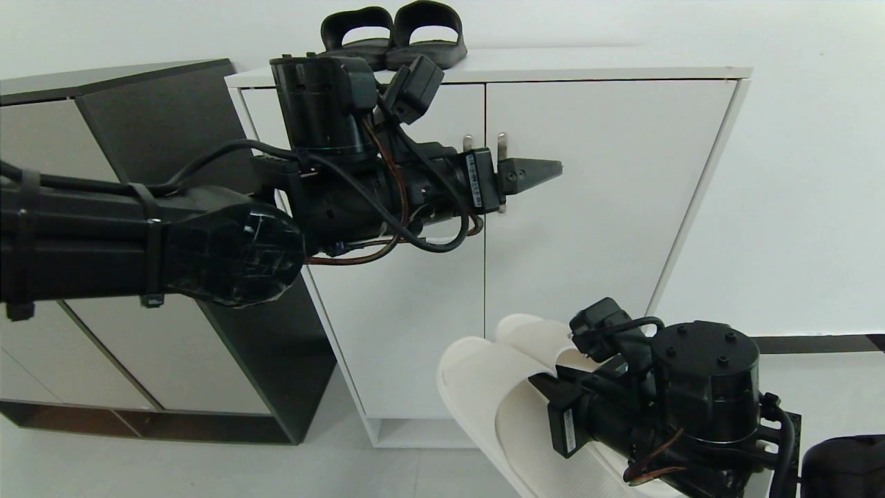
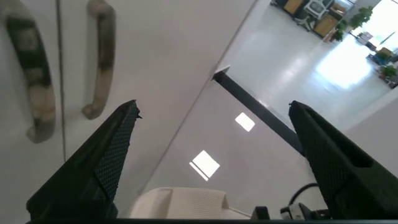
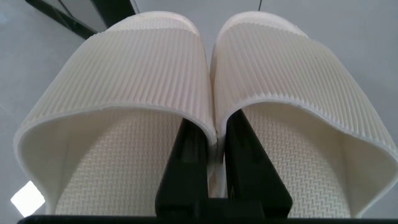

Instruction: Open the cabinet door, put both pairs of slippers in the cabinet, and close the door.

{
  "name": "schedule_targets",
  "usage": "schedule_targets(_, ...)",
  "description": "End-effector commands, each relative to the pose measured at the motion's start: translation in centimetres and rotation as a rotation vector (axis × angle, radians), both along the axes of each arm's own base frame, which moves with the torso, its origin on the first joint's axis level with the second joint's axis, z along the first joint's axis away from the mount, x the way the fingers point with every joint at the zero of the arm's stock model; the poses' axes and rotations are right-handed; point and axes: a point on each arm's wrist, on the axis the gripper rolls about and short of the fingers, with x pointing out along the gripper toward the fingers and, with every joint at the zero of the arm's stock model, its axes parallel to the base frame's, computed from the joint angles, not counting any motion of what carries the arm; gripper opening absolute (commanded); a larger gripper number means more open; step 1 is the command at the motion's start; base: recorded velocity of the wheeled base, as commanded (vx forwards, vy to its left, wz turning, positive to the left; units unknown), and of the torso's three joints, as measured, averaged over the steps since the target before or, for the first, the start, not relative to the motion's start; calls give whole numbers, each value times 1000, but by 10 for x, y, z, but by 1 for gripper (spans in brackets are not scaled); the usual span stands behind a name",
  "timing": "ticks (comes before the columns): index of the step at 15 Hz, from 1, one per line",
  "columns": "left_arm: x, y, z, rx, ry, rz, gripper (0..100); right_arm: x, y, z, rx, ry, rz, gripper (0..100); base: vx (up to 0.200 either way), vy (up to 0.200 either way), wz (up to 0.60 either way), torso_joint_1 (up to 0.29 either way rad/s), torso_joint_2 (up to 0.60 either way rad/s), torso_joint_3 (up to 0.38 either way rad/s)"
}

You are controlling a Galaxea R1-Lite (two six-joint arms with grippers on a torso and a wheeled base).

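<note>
While both doors of the white two-door cabinet [image 1: 608, 207] are closed, the head view shows the left pincer [image 1: 532, 174] level with the upper part of the right-hand door. Two slim metal bar handles [image 1: 502, 149] flank the centre seam, their long axes running 12 to 6. The nearer one lies at 9 o'clock from the pincer's tips, just beside them and partly behind the pincer's base. A pair of black rubber slippers [image 1: 394, 34] rests on the cabinet top, at 11 o'clock from that pincer. At 5 o'clock in the view, the right pincer [image 1: 550, 394] carries a pair of cream ribbed foam slippers [image 1: 484, 387] low before the cabinet's foot, toes toward 11 o'clock.

In the left wrist view, the left pincer [image 2: 212, 109] is released, fingers spread wide. Both handles [image 2: 99, 59] stand outside the gap, beyond one finger.

In the right wrist view, the right pincer [image 3: 221, 174] is clenched on the adjoining inner walls of the cream slippers [image 3: 124, 74], pressing them together.

The free left arm is judged nearer the handles. It would need to slide back toward 9 o'clock to bring the upright bar between its fingers.
</note>
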Motion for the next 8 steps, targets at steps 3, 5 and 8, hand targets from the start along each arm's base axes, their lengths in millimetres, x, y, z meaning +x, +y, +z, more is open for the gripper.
schedule_targets(3, 14, -4, -2, -3, -4, 41, 100, 0, -1, 0, 1, -1, 0, 0, 0, 0, 0, 0, 0, 0)
schedule_targets(5, 23, -8, -6, -2, -3, 78, 100, 0, -1, 0, 1, -1, 0, 0, 0, 0, 0, 0, 0, 0)
schedule_targets(8, 32, -8, -10, 2, 2, 95, 100, 0, -1, 0, 1, -1, 0, 0, 0, 0, 0, 0, 0, 0)
